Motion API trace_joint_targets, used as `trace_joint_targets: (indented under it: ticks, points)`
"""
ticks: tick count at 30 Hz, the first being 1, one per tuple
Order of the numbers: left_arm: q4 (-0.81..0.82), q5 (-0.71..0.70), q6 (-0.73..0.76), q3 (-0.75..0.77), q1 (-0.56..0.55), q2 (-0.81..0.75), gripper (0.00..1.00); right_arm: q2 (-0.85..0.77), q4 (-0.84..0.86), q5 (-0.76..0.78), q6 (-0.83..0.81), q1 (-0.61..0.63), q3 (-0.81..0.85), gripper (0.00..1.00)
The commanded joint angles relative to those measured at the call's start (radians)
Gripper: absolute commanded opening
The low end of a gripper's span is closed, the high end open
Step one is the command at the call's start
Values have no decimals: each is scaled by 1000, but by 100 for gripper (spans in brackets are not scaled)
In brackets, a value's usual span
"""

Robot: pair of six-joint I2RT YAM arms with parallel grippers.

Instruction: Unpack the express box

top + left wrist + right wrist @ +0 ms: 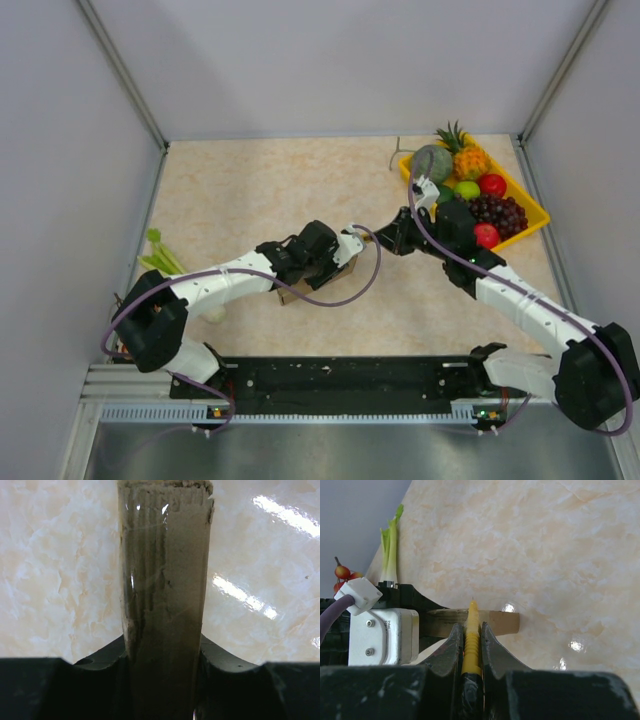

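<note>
Beige marbled desk [260, 180] between grey walls, and your two arms meet around its middle, a touch towards the near edge. The express box [297, 292] sits there, mostly hidden under the left arm in the overhead view.

Your left gripper [162, 680] is clamped on the box: a strip of taped brown cardboard stands between its jaws, edge-on to the wrist camera. That looks like a bracing hold, pinning the box so it can't skid.

Your right gripper [471, 636] is closed on a slim yellow tool [472, 615] with its tip pointing across over the box's top. I read that as lining up to slit the tape or lever the flap. Whether the tip touches the cardboard, I can't tell.

The yellow fruit tray [535, 205] waits in the far right corner, and a spring onion [160, 255] lies by the left edge. Both are well apart from the work.
</note>
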Motion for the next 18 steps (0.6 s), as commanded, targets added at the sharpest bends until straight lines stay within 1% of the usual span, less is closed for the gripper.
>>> trace_joint_targets:
  ticks: [1, 10, 18]
  points:
    - [21, 52, -63, -45, -1, 34, 32, 14, 50, -23, -7, 13, 38, 0]
    - [24, 44, -69, -40, -1, 48, 31, 19, 36, -44, 11, 13, 41, 0]
    - [25, 42, -70, -48, -1, 45, 31, -48, -13, 46, 20, 13, 50, 0]
